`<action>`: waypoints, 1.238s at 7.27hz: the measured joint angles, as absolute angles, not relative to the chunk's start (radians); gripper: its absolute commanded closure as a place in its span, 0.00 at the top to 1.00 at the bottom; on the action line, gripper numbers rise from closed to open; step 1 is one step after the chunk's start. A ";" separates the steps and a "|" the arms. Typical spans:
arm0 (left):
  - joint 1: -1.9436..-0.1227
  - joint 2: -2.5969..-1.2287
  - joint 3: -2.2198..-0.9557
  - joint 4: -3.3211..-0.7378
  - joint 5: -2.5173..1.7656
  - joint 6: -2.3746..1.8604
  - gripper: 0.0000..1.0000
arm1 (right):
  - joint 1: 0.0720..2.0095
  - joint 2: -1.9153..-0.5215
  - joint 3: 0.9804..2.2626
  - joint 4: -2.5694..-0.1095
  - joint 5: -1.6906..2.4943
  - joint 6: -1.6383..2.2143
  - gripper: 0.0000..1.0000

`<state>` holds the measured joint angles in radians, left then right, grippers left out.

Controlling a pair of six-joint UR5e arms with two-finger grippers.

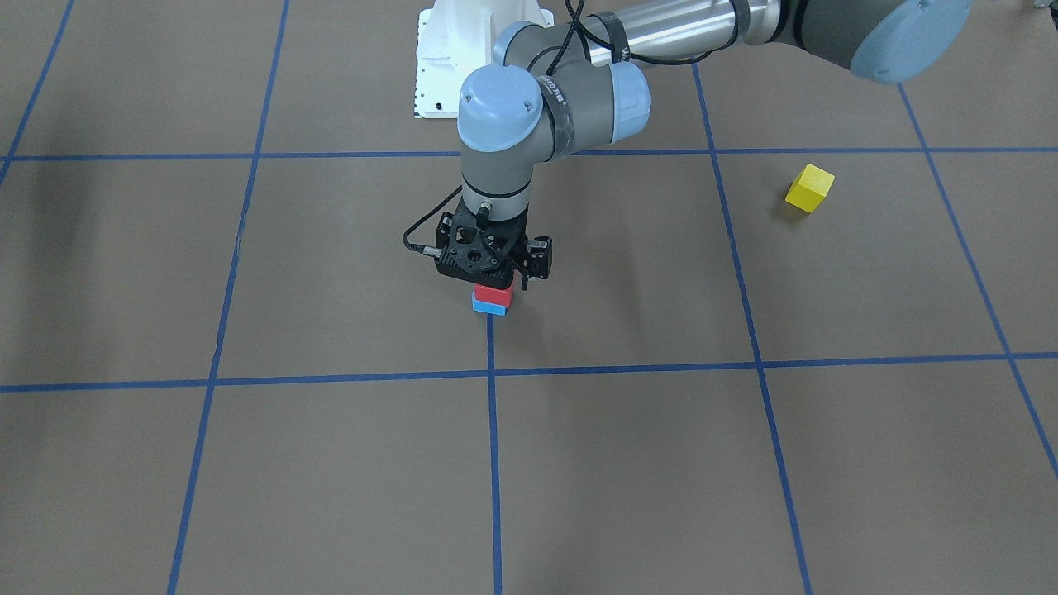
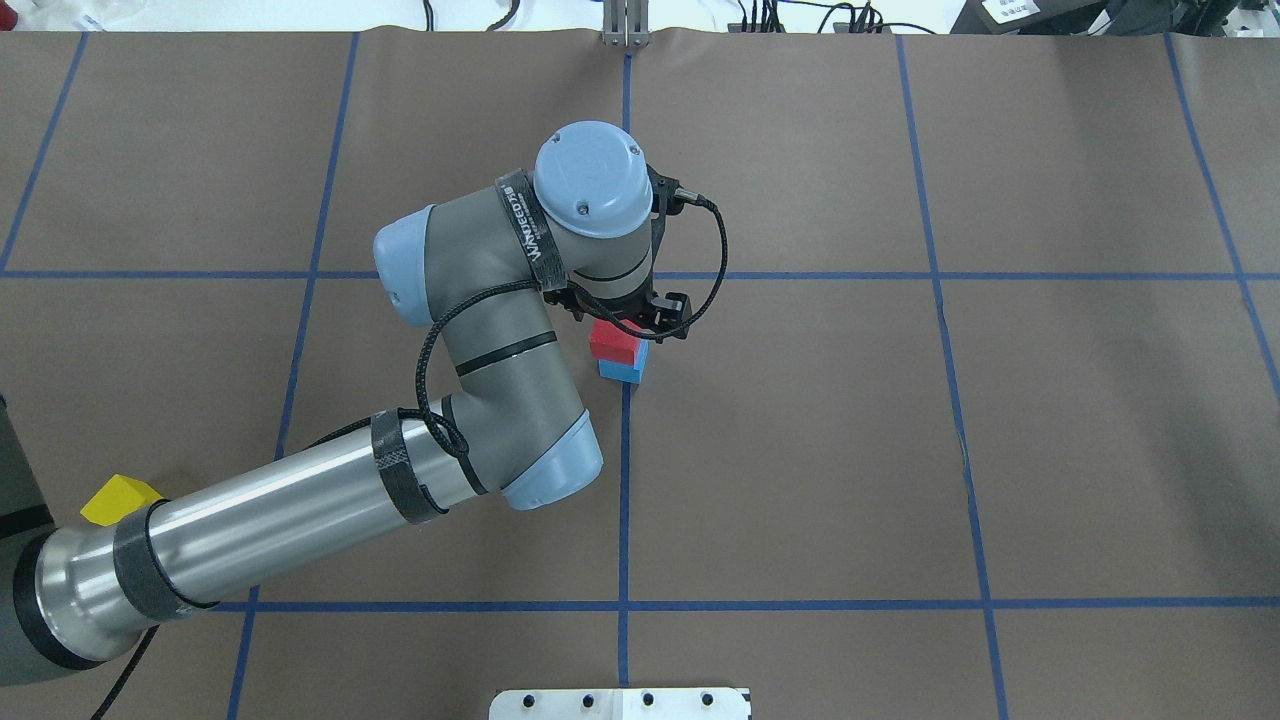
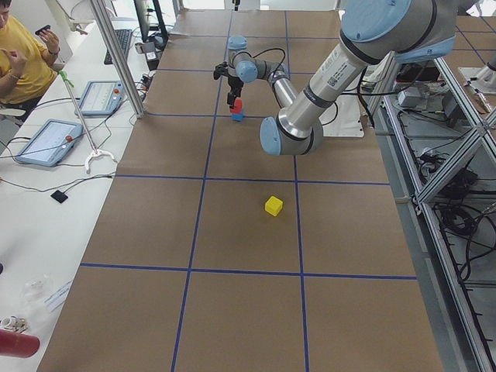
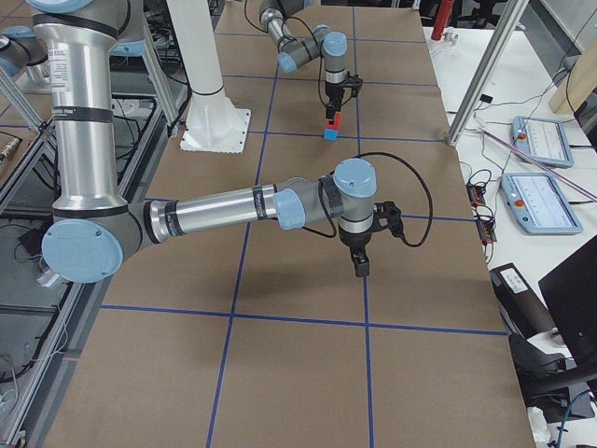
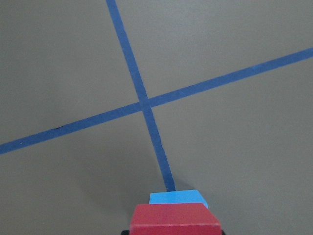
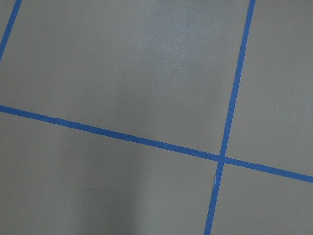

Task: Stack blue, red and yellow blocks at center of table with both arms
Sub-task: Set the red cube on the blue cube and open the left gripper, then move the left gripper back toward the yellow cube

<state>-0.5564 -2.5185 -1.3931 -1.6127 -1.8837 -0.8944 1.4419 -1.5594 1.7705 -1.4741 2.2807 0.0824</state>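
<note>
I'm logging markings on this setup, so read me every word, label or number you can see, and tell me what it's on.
Black strap on the left arm, white lettering: too blurred to read.
Printed label on that arm's tube, exterior left view: too small to read.
Tablet screen beside the table: too small to read.
Red block, blue block, yellow block: no text.
</note>
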 measured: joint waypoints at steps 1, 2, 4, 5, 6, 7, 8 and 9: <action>-0.560 -2.516 -1.412 -1.610 -1.884 -0.896 1.00 | 1.442 -1.560 1.770 -1.474 2.280 0.082 1.00; -0.571 -2.495 -1.463 -1.592 -1.885 -0.879 1.00 | 1.442 -1.559 1.770 -1.474 2.280 0.082 1.00; -0.625 -2.341 -1.702 -1.491 -1.893 -0.735 1.00 | 1.442 -1.559 1.770 -1.474 2.280 0.083 1.00; -0.667 -2.212 -1.844 -1.456 -1.911 -0.625 1.00 | 1.442 -1.559 1.770 -1.474 2.279 0.083 1.00; -0.712 -2.051 -1.970 -1.465 -1.944 -0.524 1.00 | 1.442 -1.560 1.770 -1.474 2.280 0.083 1.00; -0.749 -1.875 -2.066 -1.530 -1.979 -0.461 1.00 | 1.442 -1.561 1.770 -1.474 2.279 0.083 1.00; -0.772 -1.694 -2.113 -1.665 -2.001 -0.435 1.00 | 1.442 -1.561 1.770 -1.474 2.279 0.082 1.00; -0.784 -1.503 -2.114 -1.871 -2.010 -0.427 1.00 | 1.442 -1.561 1.770 -1.472 2.279 0.082 1.00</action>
<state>-0.7840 -1.5028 -2.1136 -1.8706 -2.0100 -0.4275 1.4420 -1.5615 1.7704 -1.4723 2.2792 0.0815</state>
